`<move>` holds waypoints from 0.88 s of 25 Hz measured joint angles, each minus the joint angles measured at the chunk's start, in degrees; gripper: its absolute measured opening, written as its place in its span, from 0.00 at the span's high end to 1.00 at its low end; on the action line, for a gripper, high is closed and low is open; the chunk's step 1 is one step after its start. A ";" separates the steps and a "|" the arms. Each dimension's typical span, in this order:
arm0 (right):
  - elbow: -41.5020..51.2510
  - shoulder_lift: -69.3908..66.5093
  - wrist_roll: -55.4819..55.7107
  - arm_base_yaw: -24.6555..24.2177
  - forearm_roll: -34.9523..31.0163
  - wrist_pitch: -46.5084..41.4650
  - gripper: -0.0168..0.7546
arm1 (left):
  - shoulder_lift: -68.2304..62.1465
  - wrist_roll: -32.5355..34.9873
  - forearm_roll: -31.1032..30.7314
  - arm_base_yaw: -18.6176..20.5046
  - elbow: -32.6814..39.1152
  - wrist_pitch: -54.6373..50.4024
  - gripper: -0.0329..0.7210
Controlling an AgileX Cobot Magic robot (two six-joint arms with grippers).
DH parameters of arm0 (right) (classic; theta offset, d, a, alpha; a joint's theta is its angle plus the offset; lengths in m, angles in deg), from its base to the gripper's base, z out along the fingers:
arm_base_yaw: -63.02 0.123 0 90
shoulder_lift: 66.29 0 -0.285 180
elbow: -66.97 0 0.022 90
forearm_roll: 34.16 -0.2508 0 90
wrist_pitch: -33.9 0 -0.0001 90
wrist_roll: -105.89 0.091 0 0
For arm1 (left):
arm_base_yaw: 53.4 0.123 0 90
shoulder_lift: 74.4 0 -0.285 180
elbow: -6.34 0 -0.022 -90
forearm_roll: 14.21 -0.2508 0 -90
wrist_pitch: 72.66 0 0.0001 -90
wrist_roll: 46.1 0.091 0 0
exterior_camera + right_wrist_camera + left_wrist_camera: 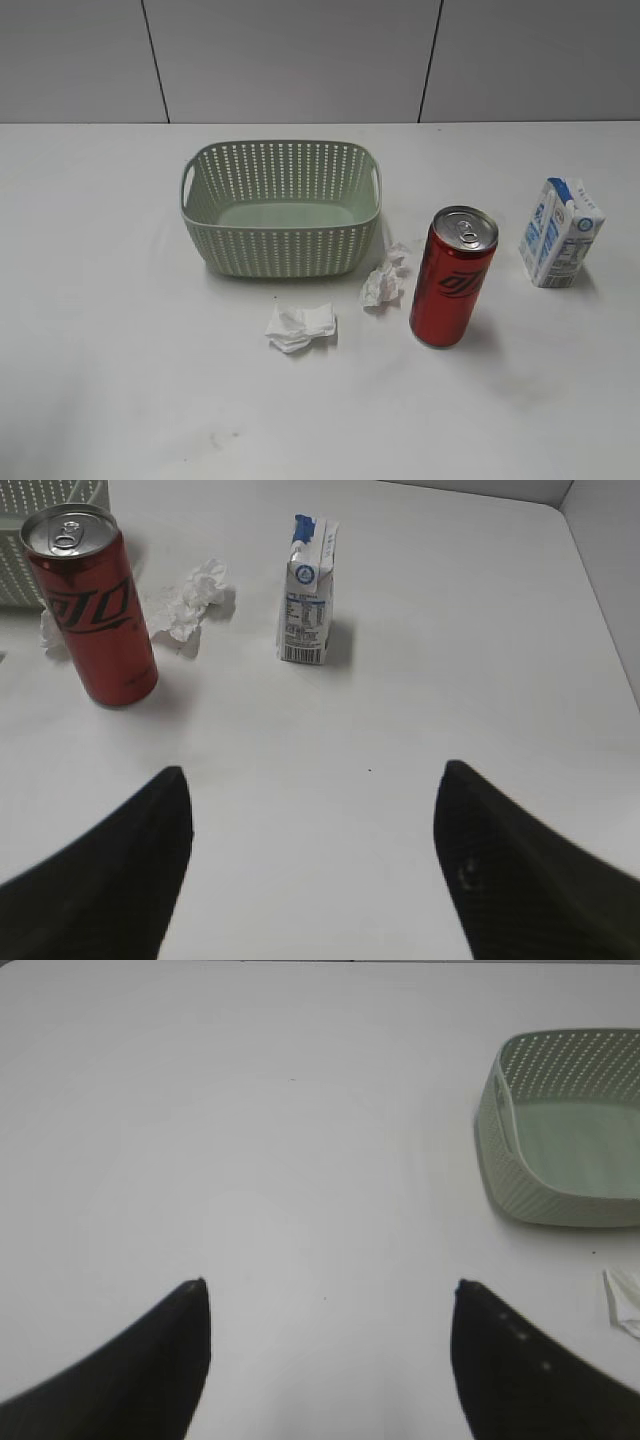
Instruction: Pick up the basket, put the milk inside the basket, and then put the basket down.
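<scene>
Two grippers hang apart over bare table, each with its jaws spread wide and nothing between them. The left gripper (330,1285) has white table (250,1160) ahead of its fingers; the basket (565,1125) lies forward and off to the right of them, well apart, with a scrap of crumpled paper (625,1300) just short of it on that same side. The basket stands upright and empty, its long axis running across the exterior view, one cut-out handle at each short end; the end nearest the left fingers is the left handle (187,183). So I judge the left arm the nearer one for lifting it, and the reach goes forward and rightward.

The right gripper (310,770) faces the milk (308,590), which stands upright almost straight ahead of its fingers, near but not touching. The carton's long axis is vertical, with a narrow printed face turned toward the gripper. Left of that line stands a red can (92,600), and beyond it a crumpled tissue (190,600). The right arm is plainly nearer the milk.

The can carries black lettering that I cannot read with certainty. The carton shows a round blue emblem and small blue print, too fine to read.
</scene>
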State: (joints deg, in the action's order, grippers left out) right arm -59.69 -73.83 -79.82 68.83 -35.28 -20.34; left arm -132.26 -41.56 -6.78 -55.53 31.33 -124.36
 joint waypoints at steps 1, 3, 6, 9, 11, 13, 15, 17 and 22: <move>0.00 0.00 0.00 0.00 0.00 0.00 0.21 | -2.17 0.00 0.00 -0.66 -1.75 0.00 0.20; 0.00 0.00 0.00 0.00 0.00 0.00 0.21 | -7.42 0.00 0.00 -2.00 -5.16 0.00 0.20; 0.00 0.00 0.00 0.00 0.00 0.00 0.21 | -15.14 0.00 0.28 -3.37 -10.97 -0.51 0.20; 0.00 0.00 0.00 0.00 0.00 0.00 0.21 | -22.60 0.00 1.00 -4.53 -16.27 -2.15 0.20; 0.00 0.00 0.05 0.00 0.00 0.00 0.21 | -27.45 -0.41 1.05 -5.78 -19.62 -3.39 0.20; 0.00 0.00 0.05 0.00 0.00 0.00 0.21 | -31.84 -2.70 0.76 -7.58 -23.36 -4.85 0.20; 0.00 0.00 0.05 0.00 0.00 0.00 0.21 | -36.34 -4.54 -0.17 -9.47 -26.82 -6.78 0.20; 0.00 0.00 0.05 0.00 0.00 0.00 0.21 | -41.23 -7.18 -0.85 -11.63 -30.09 -8.23 0.20; 0.00 0.00 0.10 0.00 0.00 0.00 0.21 | -51.58 -12.43 -2.28 -15.94 -37.74 -11.33 0.21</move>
State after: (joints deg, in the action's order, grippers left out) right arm -59.69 -73.83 -79.71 68.83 -35.28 -20.34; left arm -183.84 -53.99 -9.06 -71.48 -6.41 -135.69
